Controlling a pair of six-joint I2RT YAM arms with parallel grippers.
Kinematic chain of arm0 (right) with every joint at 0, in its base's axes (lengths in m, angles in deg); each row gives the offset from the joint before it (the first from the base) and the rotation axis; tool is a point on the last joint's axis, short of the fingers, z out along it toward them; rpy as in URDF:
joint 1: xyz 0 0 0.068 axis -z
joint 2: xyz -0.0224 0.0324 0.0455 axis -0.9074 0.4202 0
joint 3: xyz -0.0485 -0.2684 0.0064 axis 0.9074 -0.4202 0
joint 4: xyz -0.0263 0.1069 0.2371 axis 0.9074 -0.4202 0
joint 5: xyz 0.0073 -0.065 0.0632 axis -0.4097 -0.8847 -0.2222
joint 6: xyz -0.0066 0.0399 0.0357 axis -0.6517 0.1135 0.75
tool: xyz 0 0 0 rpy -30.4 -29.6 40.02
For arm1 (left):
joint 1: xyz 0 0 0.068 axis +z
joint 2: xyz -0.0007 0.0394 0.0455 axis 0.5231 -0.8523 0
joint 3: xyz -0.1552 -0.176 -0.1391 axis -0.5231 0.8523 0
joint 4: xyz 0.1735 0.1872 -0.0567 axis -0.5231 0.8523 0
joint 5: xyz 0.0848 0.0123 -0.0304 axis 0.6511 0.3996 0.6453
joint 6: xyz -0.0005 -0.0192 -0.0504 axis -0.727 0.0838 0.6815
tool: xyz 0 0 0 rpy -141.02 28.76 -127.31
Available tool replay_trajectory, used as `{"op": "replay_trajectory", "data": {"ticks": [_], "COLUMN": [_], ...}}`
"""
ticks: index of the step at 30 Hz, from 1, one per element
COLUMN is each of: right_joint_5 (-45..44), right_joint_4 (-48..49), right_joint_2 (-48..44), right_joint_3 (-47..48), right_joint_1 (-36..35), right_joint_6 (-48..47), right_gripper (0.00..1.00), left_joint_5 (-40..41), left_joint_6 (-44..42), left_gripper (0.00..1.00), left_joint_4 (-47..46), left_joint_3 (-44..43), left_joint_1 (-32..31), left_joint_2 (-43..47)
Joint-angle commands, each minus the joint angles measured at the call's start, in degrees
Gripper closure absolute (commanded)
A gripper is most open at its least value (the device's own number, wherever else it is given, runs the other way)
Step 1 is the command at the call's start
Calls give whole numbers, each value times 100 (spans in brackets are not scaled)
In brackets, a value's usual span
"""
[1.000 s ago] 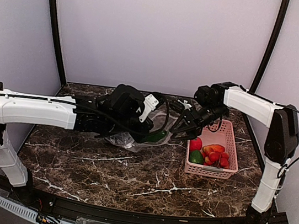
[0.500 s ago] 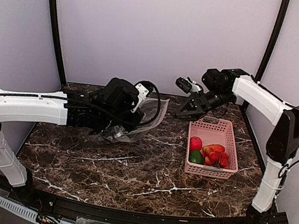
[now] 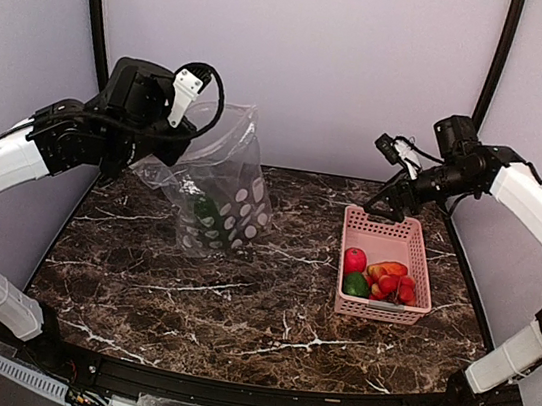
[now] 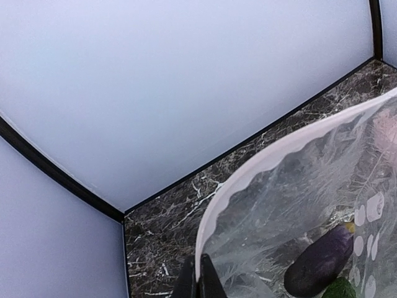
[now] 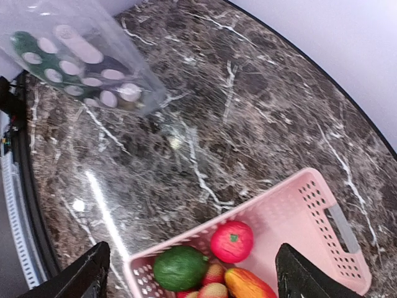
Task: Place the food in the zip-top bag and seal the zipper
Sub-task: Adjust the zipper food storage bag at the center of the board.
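Left claw: clamped shut on the rim of the clear crinkly zip-top bag with pale dots, holding it aloft at the upper left of the overhead view. Whether the bag's lower end touches the table cannot be told.
Right claw: fingers spread wide and empty, hovering over the far end of the pink slotted plastic basket, right of centre.
Done: the dark purple eggplant and green cucumber lie low inside the bag.
Whitish press-seal zipper: runs along the raised rim and is judged unsealed.
Left: the round red fruit, rounded green piece, orange piece and small red pieces sit in the basket. Each must go into the bag before the zipper is pressed shut.
Progress: judged about a third.
Surface: dark glossy marble-pattern tabletop, white-veined, with light glare.
Room: plain pale lilac walls and black curved frame rails.
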Motion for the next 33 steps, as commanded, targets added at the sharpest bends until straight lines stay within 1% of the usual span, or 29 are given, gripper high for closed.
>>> {"op": "replay_trajectory", "data": {"ticks": [1,4,6,9,12,14,20,25,30,33], "right_joint_5": [-948,-851,-809,-767,-653,-718,-1020,-1143,-1328,-1372], "right_joint_4": [638,600,591,418,123,11,68,100,100,25], "right_joint_2": [87,-204,-469,-745,-942,-1076,-1407,-1586,-1731,-1817], "right_joint_3": [-330,-832,-1176,-1499,-1833,-2088,-2815,-3119,-3219,-3255], "right_joint_1": [239,241,241,234,191,144,92,61,24,-2], "right_joint_6": [-374,-912,-1180,-1413,-1605,-1676,-1622,-1522,-1495,-1518], "right_gripper": [12,22,27,32,36,38,42,45,45,41], "left_joint_5": [147,-318,-1022,-1568,-2012,-2105,-2218,-2238,-2239,-2259], "left_joint_6": [-163,257,607,1089,1309,1394,1573,1648,1703,1719], "left_gripper": [99,99,99,99,99,99,99,99,99,99], "left_joint_4": [800,989,1034,912,652,518,254,10,-161,-209], "left_joint_3": [-193,-252,-199,-80,179,277,428,605,741,814], "left_joint_1": [56,50,46,46,42,41,46,45,49,41], "left_joint_2": [33,-38,-116,-288,-395,-489,-658,-669,-642,-630]}}
